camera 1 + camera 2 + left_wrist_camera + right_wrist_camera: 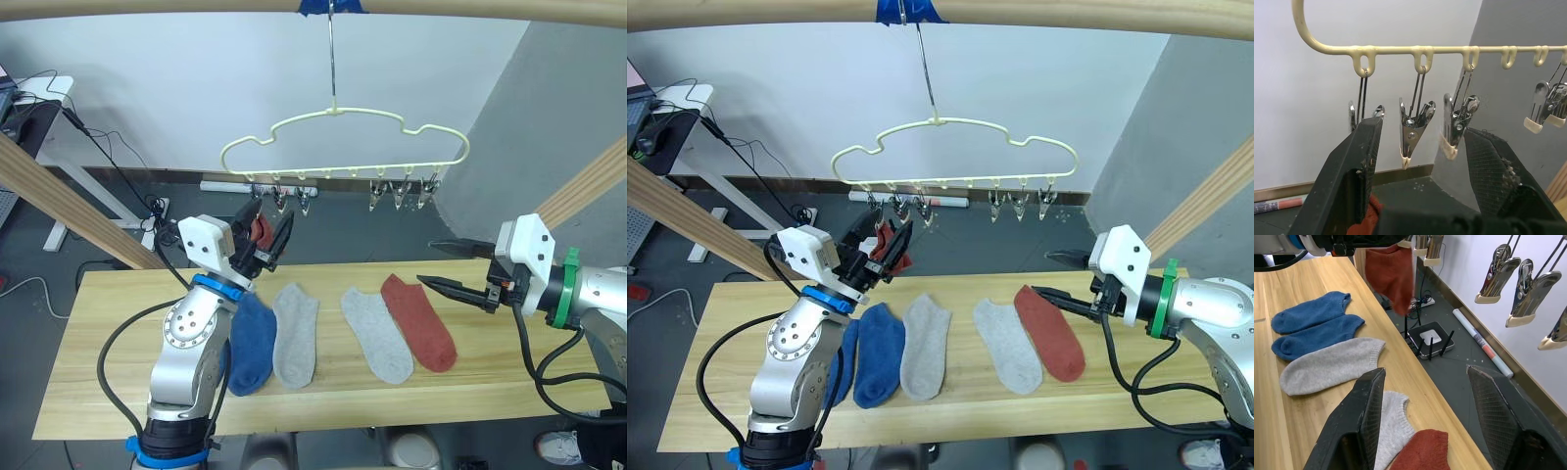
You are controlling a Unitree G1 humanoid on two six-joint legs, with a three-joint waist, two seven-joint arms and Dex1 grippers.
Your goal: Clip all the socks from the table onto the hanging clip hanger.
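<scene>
Five socks lie flat on the worktop (490,372): two blue socks (1310,311), two grey socks (294,333) and one red sock (419,321), side by side in a row. The sixth, the raised red sock (1391,274), is up at the left end of the hanger (343,137), just under the clips (1413,132), with the left gripper (266,220) around it.

The main risk is that this raised sock drops. The left jaws stand wide apart on either side of two clips, and the red knit shows only low down, at the root of one finger. I cannot tell whether a clip already bites the sock or whether it merely hangs against that finger. If no clip has it, any pull away would probably let it fall to the worktop or the floor behind.

A second risk is swing. The hanger hangs from one thin hook, so a nudge from a finger would likely set the whole row rocking and make the clips hard to meet. A finger could also snag a neighbouring clip, since they sit close together.

The right gripper (428,264) hovers over the worktop's far edge, beside the red sock there, well apart from the clips. Its jaws are spread wide and hold nothing.
</scene>
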